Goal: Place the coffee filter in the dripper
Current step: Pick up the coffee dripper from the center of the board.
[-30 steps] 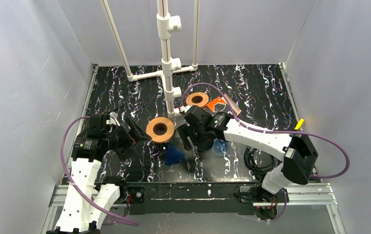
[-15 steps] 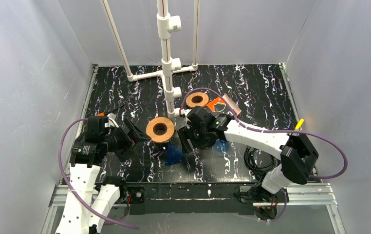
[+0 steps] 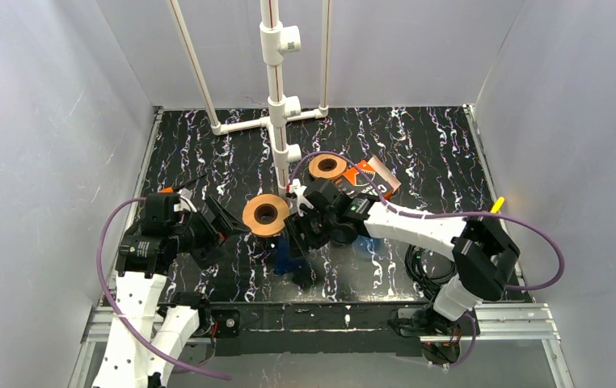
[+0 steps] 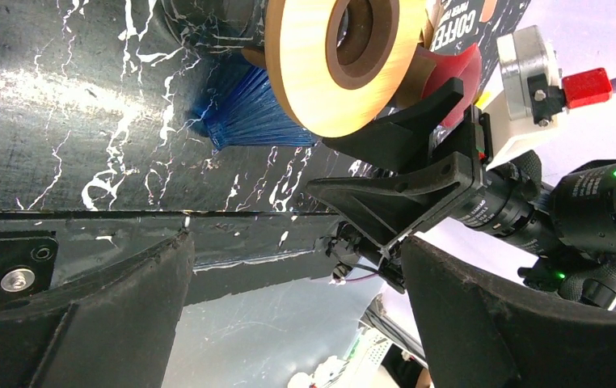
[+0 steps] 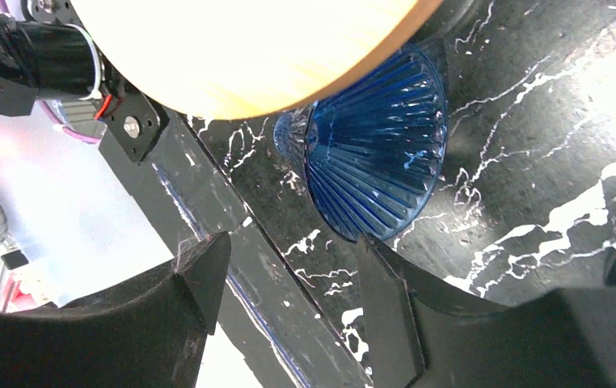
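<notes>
The blue dripper [image 5: 377, 153] lies tipped on its side on the black marbled worktop [image 3: 434, 145], just ahead of the right end effector [image 5: 289, 242]. That end effector's fingers stand apart with nothing between them. A wooden ring [image 3: 266, 214] sits just beside the dripper, between the two arms. The left end effector [image 4: 293, 242] is spread wide and holds nothing, pointing at the ring. A coffee filter package [image 3: 367, 174] lies farther back, near a second ring [image 3: 327, 166]. I cannot make out a loose filter, or tell what the dripper contains.
</notes>
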Controlling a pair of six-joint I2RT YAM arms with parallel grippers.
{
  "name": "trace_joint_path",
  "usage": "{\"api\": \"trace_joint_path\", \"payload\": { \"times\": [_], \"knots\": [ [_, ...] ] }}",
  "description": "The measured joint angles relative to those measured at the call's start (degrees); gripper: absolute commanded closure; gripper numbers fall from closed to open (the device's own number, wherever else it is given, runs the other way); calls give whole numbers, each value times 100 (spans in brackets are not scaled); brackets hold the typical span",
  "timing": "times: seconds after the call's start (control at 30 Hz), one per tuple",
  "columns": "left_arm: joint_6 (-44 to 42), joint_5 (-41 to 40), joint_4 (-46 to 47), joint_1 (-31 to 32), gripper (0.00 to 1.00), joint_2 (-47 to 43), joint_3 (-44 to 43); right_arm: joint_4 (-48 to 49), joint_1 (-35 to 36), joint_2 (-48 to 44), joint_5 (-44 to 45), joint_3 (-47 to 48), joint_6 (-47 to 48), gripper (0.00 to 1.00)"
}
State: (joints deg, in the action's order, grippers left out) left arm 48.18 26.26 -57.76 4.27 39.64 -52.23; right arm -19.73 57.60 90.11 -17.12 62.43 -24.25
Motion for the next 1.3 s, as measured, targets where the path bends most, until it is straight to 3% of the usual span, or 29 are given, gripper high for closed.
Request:
{"api": "trace_joint_path", "payload": {
  "times": [0.27, 0.9, 1.3],
  "knots": [
    [66, 7, -59, 0, 2, -42, 0, 402, 0, 398, -275, 0, -87, 42],
    [133, 13, -66, 0, 2, -260, 0, 549, 0, 643, -546, -26, -61, 99],
    [66, 39, -352, 0, 2, -396, 0, -623, 70, -164, -181, -94, 219, 99]
  ]
}}
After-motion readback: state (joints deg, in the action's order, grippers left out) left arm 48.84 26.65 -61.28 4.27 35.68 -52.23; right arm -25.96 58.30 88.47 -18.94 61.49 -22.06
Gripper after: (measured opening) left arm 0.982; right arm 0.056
